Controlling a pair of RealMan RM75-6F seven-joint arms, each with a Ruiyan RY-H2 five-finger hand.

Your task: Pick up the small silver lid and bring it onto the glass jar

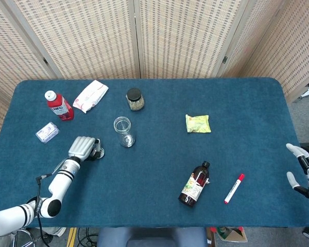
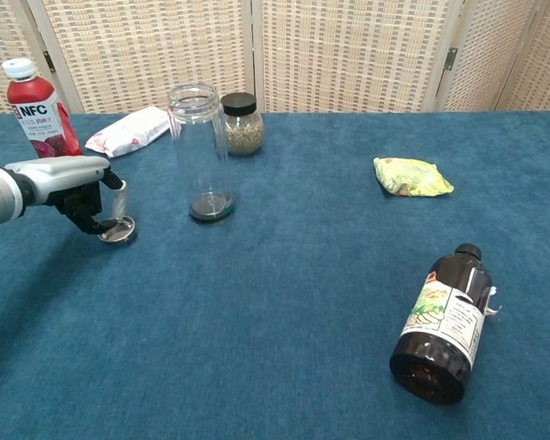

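Note:
The small silver lid point(image 1: 99, 152) point(image 2: 119, 234) lies flat on the blue cloth, left of the tall empty glass jar point(image 1: 123, 131) point(image 2: 200, 151), which stands upright and uncovered. My left hand point(image 1: 84, 148) point(image 2: 73, 188) grips the lid's left side. Its fingers point(image 2: 96, 218) curl down to the lid's near rim while the thumb reaches down onto it, and the lid is not lifted. My right hand point(image 1: 301, 170) shows only in the head view, at the table's right edge, with fingers spread and nothing in it.
A red juice bottle point(image 1: 59, 105) point(image 2: 35, 110), a white packet point(image 1: 90, 95) and a black-capped seed jar point(image 1: 135, 99) stand behind the glass jar. A small wrapped packet point(image 1: 47, 132) lies far left. A yellow-green pouch point(image 1: 198, 123), a brown bottle on its side point(image 1: 194, 184) and a red marker point(image 1: 234, 188) lie to the right.

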